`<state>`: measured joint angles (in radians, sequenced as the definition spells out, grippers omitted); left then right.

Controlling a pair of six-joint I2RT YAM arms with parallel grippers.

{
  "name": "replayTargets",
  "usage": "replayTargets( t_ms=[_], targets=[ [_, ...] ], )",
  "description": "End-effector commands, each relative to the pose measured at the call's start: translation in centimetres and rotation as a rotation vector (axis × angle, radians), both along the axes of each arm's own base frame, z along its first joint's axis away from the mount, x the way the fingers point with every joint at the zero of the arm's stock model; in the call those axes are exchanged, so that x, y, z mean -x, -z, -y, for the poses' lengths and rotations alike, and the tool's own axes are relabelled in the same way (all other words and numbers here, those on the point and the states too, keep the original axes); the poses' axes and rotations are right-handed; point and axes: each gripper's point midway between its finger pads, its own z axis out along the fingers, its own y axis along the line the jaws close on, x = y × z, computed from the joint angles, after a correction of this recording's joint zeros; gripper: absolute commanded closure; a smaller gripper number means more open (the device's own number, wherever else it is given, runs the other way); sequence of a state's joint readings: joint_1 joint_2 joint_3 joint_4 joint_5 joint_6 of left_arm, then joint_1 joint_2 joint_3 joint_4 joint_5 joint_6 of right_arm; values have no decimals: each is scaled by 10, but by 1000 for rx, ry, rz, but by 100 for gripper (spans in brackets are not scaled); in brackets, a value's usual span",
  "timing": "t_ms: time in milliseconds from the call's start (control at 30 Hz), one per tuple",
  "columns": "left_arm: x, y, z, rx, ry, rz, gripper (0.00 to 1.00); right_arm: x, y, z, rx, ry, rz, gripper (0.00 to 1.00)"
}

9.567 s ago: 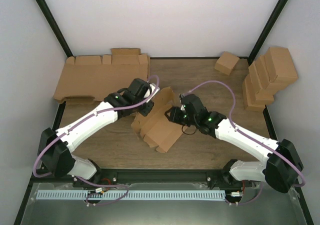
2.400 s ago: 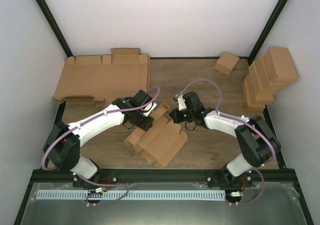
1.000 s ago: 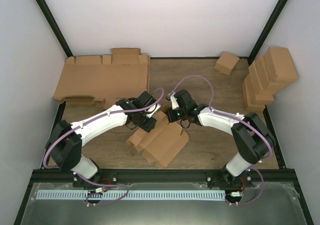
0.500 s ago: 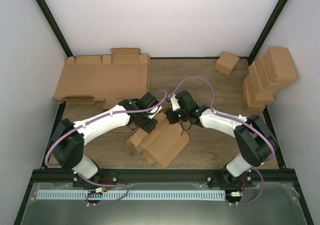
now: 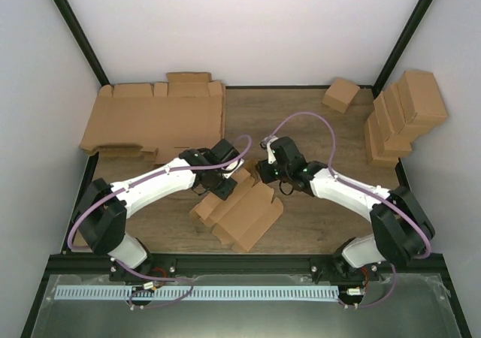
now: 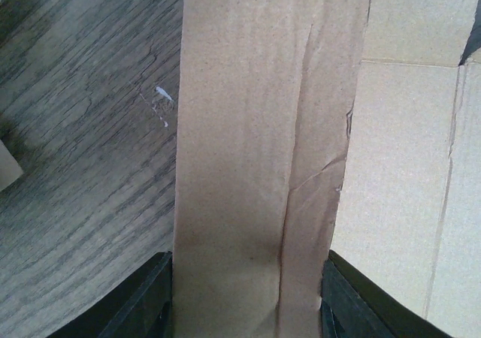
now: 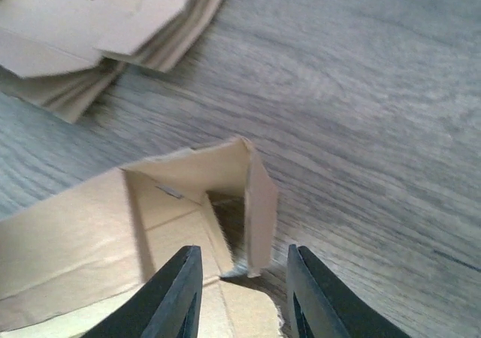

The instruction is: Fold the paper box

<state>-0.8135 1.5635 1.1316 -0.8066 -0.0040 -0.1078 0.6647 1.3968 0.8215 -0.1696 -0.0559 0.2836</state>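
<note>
The paper box (image 5: pixel 239 210) lies partly folded on the wooden table in the middle, flaps spread toward the front. My left gripper (image 5: pixel 224 182) is at its back left edge. In the left wrist view a creased brown strip of the box (image 6: pixel 252 165) fills the gap between the black fingers (image 6: pixel 146 300), which grip it by its sides. My right gripper (image 5: pixel 264 174) is at the box's back right corner. In the right wrist view it (image 7: pixel 244 293) is open, with a raised corner flap (image 7: pixel 259 203) standing between the fingertips, touching neither.
A stack of large notched cardboard sheets (image 5: pixel 154 116) lies at the back left, also in the right wrist view (image 7: pixel 113 30). A small cube-like carton (image 5: pixel 341 94) sits at the back right. Several folded cartons (image 5: pixel 402 116) lean on the right wall.
My right arm has swung its forearm out to the right, and its gripper has shifted slightly at the box's corner. The left gripper has come down, and the box has moved toward the front.
</note>
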Motion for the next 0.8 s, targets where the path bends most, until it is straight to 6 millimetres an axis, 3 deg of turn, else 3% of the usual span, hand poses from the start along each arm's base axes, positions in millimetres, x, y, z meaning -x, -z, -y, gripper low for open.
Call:
replayTargets(
  t_ms=[0,133,433,767],
  targets=[
    [-3,-5,3,-1,-1,17,50,-10,10,2,60,59,-33,67],
    [-3,-3,3,0,-7,14,50,-10,15,-10,39,27,-78,70],
    [-10,-10,8,31,-52,34,50,5,-2,-31,-79,-32,-131,95],
    [-14,-12,9,43,-88,46,50,18,-8,-35,-136,-28,-208,98]
  ],
)
